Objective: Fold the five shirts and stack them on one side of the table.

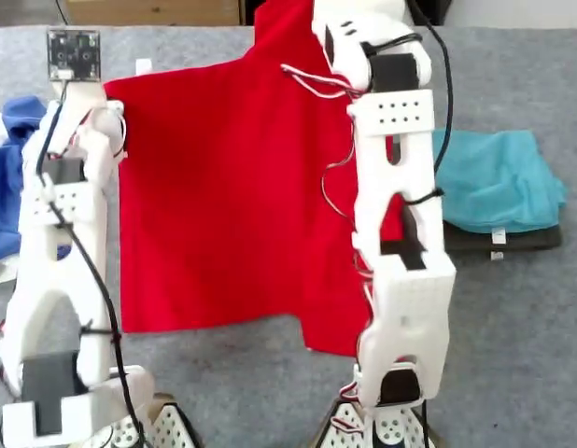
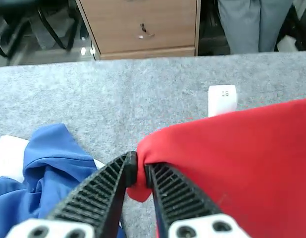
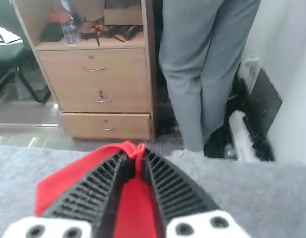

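No print can be read for certain. A small white tag (image 2: 222, 98) lies on the grey bench (image 2: 118, 94) at the edge of the red shirt (image 2: 242, 163). It bears a couple of dark characters, too blurred to make out.

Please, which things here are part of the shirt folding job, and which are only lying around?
For the job: red shirt, gripped by left claw and right claw; blue shirt; teal shirt; dark folded cloth under it.
Just lying about: white tag; wooden drawers.
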{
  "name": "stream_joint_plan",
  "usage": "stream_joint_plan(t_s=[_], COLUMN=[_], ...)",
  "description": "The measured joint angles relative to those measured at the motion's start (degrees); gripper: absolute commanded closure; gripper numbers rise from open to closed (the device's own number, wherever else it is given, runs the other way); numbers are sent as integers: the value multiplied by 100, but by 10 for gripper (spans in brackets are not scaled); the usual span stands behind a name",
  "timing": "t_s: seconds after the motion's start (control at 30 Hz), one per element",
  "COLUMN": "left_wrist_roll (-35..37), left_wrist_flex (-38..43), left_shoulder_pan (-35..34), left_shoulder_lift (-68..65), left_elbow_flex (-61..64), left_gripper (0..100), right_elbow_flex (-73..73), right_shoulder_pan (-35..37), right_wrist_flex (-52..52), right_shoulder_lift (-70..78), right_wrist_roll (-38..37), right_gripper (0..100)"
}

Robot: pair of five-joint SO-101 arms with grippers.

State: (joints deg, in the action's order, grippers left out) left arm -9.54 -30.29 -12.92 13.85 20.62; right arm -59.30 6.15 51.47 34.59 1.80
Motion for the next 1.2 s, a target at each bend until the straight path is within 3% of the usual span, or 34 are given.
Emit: stream_joint_plan(t_s=[0.17,0.4,0.5,0.63,0.77,0.93,1.1,1.2], left_wrist_roll=[0,0,0,-88,-387,-466,-466,-466], left_wrist_flex=[-501,-1732,-2558,-3429,-3508,-3156,-3033,-3007], left_shoulder_pan=[0,9,211,765,1064,791,721,1020], left_shoulder_lift=[-114,-114,-114,-114,-114,-18,651,1204], left_elbow_flex=[-316,-334,-334,-158,659,1582,2312,2901], left_gripper=[971,971,971,971,971,971,971,971], right_elbow_flex=[-1327,-2681,-3033,-2813,-1644,914,3578,4958], right_shoulder_pan=[-123,-255,-308,-387,-396,-457,-905,-1187], right_wrist_flex=[1108,3464,4527,4914,4958,4905,4070,3666], right_shoulder_lift=[677,1081,1187,1248,976,-360,-1732,-2497], right_wrist_roll=[0,-88,-642,-1670,-2154,-2620,-2787,-3059], right_gripper=[985,984,985,985,985,985,985,985])
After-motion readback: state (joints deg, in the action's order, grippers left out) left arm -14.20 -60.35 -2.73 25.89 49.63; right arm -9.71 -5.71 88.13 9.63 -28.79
